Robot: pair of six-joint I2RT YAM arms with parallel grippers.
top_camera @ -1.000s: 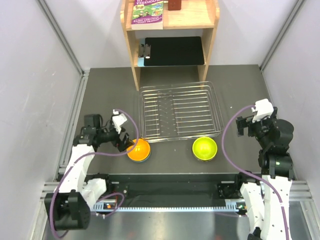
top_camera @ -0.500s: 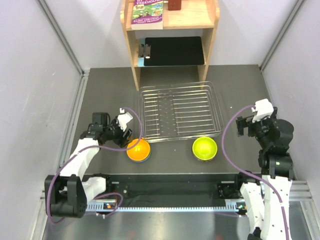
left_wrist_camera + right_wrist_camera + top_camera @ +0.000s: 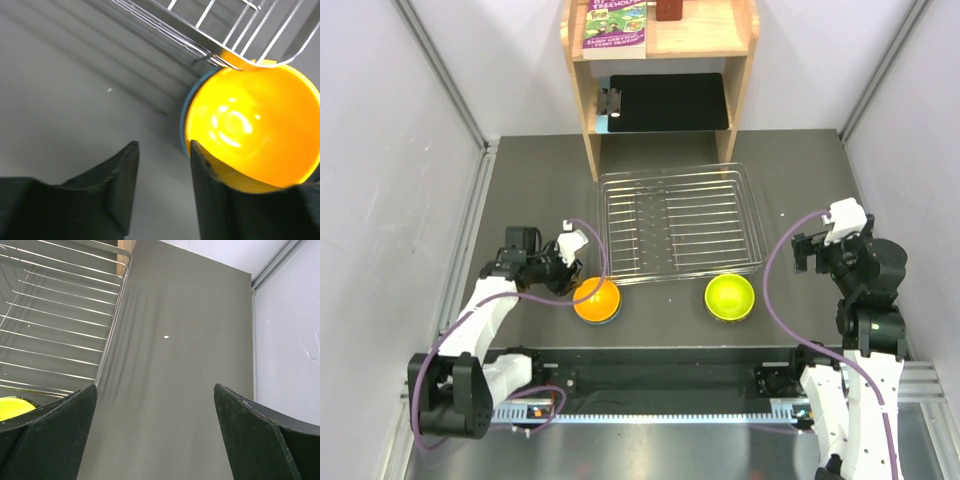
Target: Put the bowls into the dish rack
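The orange bowl (image 3: 597, 299) sits nested in the blue bowl, whose rim shows in the left wrist view (image 3: 185, 117), just off the near left corner of the silver dish rack (image 3: 680, 225). The rack holds nothing. The lime-green bowl (image 3: 730, 296) sits at the rack's near right edge. My left gripper (image 3: 570, 276) is low at the orange bowl's left side. In the left wrist view (image 3: 162, 146) it is open with only table between the fingers, and the right finger stands by the rim of the orange bowl (image 3: 250, 125). My right gripper (image 3: 810, 250) is wide open and empty right of the rack. The white and pinkish bowls are out of view.
A wooden shelf unit (image 3: 660, 60) stands behind the rack with a black pad (image 3: 670, 100) on its lower level. Side walls with metal rails close in the table. In the right wrist view, the rack's right rim (image 3: 112, 325) and a sliver of the lime bowl (image 3: 12, 407) show at left.
My left arm has come down a little and its wrist has turned, with the gripper staying at the orange bowl's left edge. The right arm has not moved.
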